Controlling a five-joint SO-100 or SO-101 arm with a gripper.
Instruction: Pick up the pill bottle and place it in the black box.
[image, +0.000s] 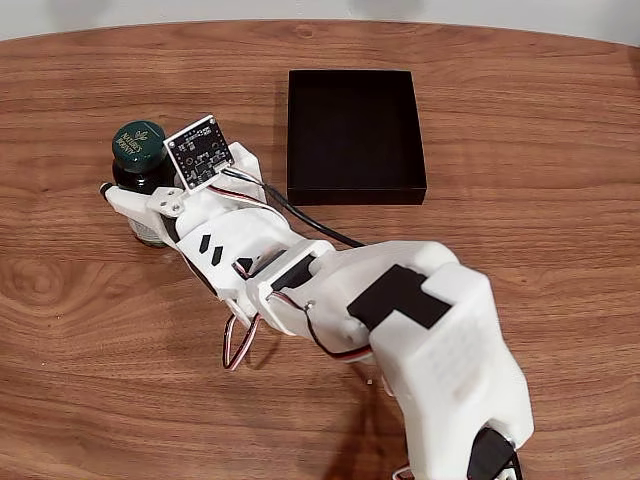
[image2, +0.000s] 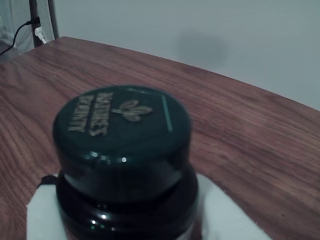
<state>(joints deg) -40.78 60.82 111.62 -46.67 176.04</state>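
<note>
Pill bottle (image: 140, 160) upright on wood table (image: 90, 330), well left of black box (image: 352, 135) in fixed view, gripper (image: 137, 208) white fingers (image2: 42, 212) flanking body below cap, clamp state unclear; confirm squeeze, lift straight, carry right, lower inside walls.

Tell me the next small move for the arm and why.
Probably close the gripper on the pill bottle and lift. The white fingers flank the bottle, which stands upright on the table, left of the black box in the fixed view.
</note>
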